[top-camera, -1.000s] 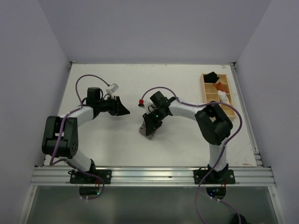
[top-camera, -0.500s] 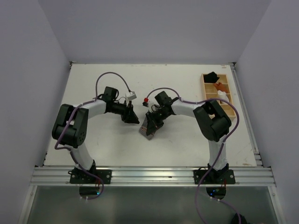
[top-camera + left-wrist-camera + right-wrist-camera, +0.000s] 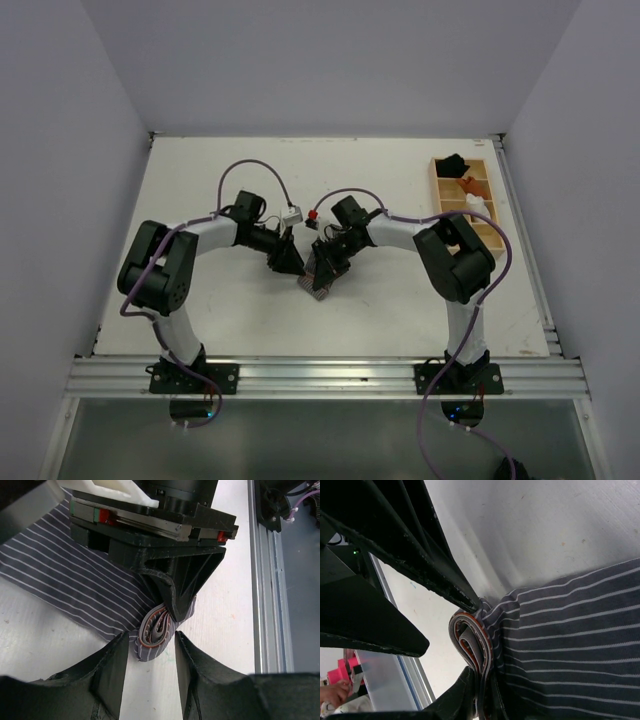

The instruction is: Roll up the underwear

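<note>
From above, the two arms meet at the middle of the surface [image 3: 400, 310]. The underwear [image 3: 317, 282] lies there as a small striped bundle, well apart from the wooden tray [image 3: 436, 195] at the far right. The right pincer [image 3: 328, 256] sits on the garment's near end. The left pincer [image 3: 288, 262] is just beside it on the left, so both are about equally near and the cloth lies to the right of the left pincer. The left wrist view shows the part that matters. The left pincer [image 3: 150, 646] stands partly open with nothing in it, and the coiled end of the underwear [image 3: 75, 585] sits right at the mouth between its two fingertips, the spiral facing it. I cannot tell whether either fingertip touches the cloth yet. One finger of the right pincer [image 3: 175, 607] comes down from above onto that same coil, and the flat, unrolled stripes spread away to the far left of the view. I take it the roll's long axis points roughly toward the left pincer, so any grip from that side would come end-on. In the right wrist view, the right pincer [image 3: 475, 640] is closed nearly all the way on the coil, a finger on each side of the layered edge. The rest of the underwear [image 3: 560, 650] stretches off to the right, loose and slightly creased. To my eye the roll has only a few turns, with most of the garment left to wind.
</note>
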